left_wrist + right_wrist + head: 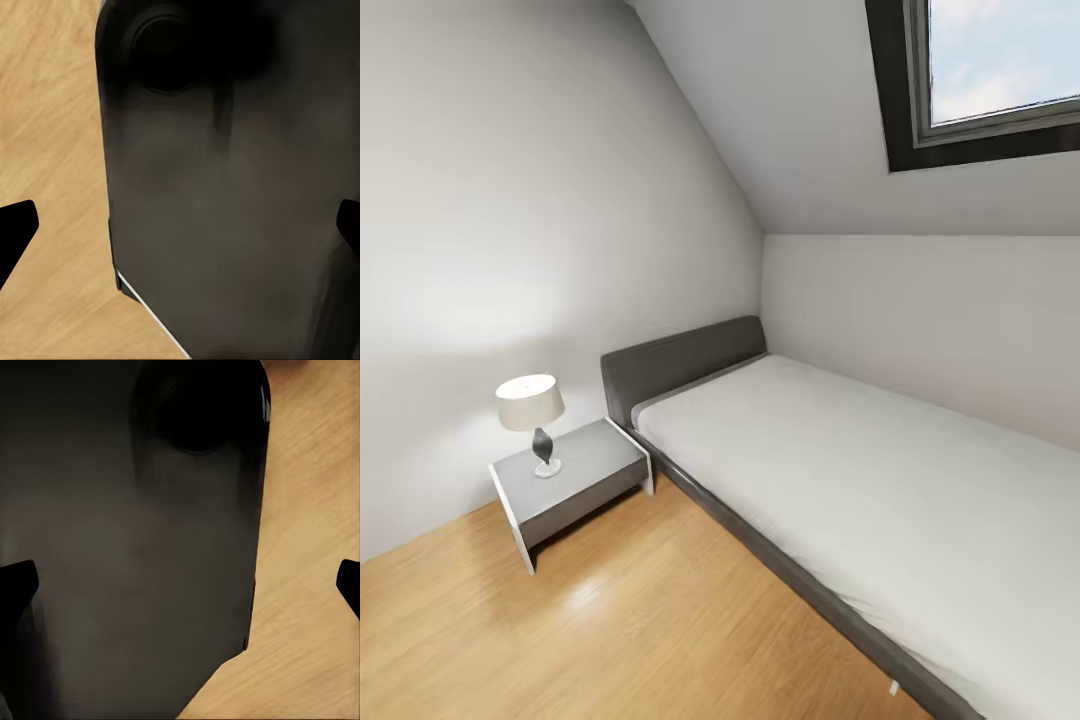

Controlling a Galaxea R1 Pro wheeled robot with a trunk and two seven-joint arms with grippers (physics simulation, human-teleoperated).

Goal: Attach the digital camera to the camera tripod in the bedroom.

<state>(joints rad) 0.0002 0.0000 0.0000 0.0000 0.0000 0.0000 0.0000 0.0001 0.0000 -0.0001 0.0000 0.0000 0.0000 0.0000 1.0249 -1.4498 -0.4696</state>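
Observation:
I look into the bedroom, with its light wood plank floor [610,630] and pale grey-white walls [510,200]. The digital camera and the camera tripod are out of view. In the left wrist view my left gripper [184,229] is open, its two black fingertips [16,229] far apart with nothing between them. It hangs over a dark rounded body [225,195] and the wood floor [52,112]. My right gripper [184,585] is open in the same way, with its fingertips [16,585] spread over the same kind of dark body [127,547] and floor [307,510].
A bed [860,480] with a white mattress and grey headboard runs along the right wall. A grey-and-white nightstand [575,485] with a small lamp [532,415] stands left of it. A skylight [985,70] sits in the sloped ceiling. Open floor lies in front.

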